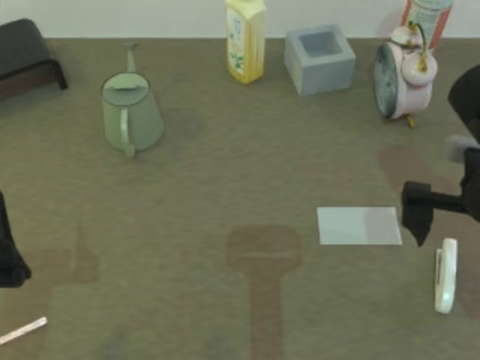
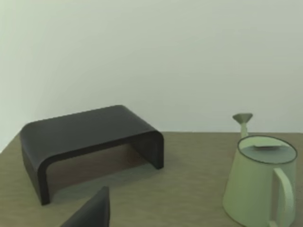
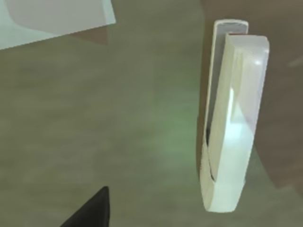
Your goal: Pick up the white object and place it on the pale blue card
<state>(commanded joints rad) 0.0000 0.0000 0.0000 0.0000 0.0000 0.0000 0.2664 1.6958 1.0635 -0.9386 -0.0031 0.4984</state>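
Note:
The white object point(image 1: 445, 275) lies flat on the table near the right edge, a thin grey strip along its side; the right wrist view shows the white object point(image 3: 232, 123) close up. The pale blue card point(image 1: 358, 226) rests flat just to its left and slightly farther back, and its corner point(image 3: 57, 19) also shows in the right wrist view. My right gripper point(image 1: 417, 216) hovers between the card and the white object, open and holding nothing, with one dark fingertip point(image 3: 94, 210) in view. My left gripper point(image 1: 9, 259) stays parked at the left edge, open and empty.
Along the back stand a black stand point(image 1: 26, 49), a green watering can point(image 1: 131, 112), a yellow bottle point(image 1: 246, 37), a grey-blue open box point(image 1: 319, 58) and a pink alarm clock point(image 1: 403, 75). A thin pale stick point(image 1: 22, 330) lies at the front left.

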